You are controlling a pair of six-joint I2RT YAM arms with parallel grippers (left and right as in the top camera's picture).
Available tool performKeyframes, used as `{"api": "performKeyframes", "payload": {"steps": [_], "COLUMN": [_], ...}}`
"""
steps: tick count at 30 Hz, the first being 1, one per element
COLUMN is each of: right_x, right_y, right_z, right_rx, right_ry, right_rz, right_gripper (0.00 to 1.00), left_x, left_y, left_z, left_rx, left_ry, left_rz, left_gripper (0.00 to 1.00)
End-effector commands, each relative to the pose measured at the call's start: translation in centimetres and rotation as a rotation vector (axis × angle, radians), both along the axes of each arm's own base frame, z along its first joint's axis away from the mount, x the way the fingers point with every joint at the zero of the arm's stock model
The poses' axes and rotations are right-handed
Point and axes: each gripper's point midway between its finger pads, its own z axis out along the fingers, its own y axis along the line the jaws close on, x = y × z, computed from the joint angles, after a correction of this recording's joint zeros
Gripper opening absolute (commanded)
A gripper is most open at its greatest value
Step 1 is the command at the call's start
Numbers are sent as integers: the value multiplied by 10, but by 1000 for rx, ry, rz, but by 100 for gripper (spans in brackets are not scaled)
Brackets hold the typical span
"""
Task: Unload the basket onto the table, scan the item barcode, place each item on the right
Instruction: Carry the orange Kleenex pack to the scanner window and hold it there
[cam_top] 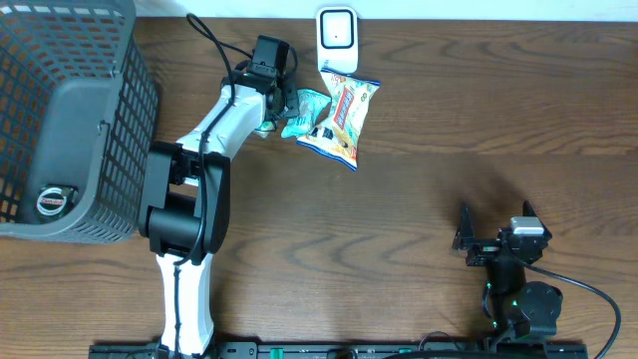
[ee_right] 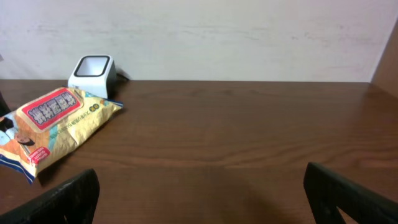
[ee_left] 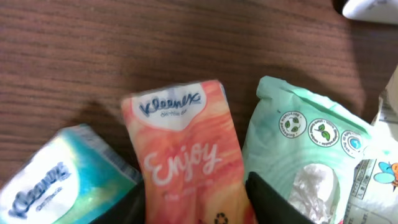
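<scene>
orange Kleenex pack (ee_left: 183, 143), long axis along left gripper (ee_left: 196, 199), logo end farthest

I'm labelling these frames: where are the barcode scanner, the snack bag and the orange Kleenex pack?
barcode scanner (cam_top: 337, 32), overhead view, middle of its face.
snack bag (ee_right: 59, 127), right wrist view, middle of the printed front.
orange Kleenex pack (ee_left: 186, 155), left wrist view, on the "Enjoy" lettering.

teal Kleenex pack (ee_left: 56, 180) cropped, scanner (ee_left: 373, 7) clipped
</scene>
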Motion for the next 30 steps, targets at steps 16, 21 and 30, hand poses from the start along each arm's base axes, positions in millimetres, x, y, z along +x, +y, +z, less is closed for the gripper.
{"api": "performKeyframes", "payload": {"steps": [16,21,30], "right_x": [0,0,0], "right_y": [-2,-2,-2], "right_z": [0,0,0], "right_rx": [10,10,10], "right_ry": [-1,-1,0], "right_rz": [-11,-11,-11], "right_gripper": [99,99,99], "left_x": [-15,-59,-134], "left_y": [-5,9,27], "left_z": [141,186,172], "left_rx": [-108,-98,-34], "left_ry": [-196,-176,82], "left_rz": [-35,-28,-29], "left_gripper": [79,97,98]}}
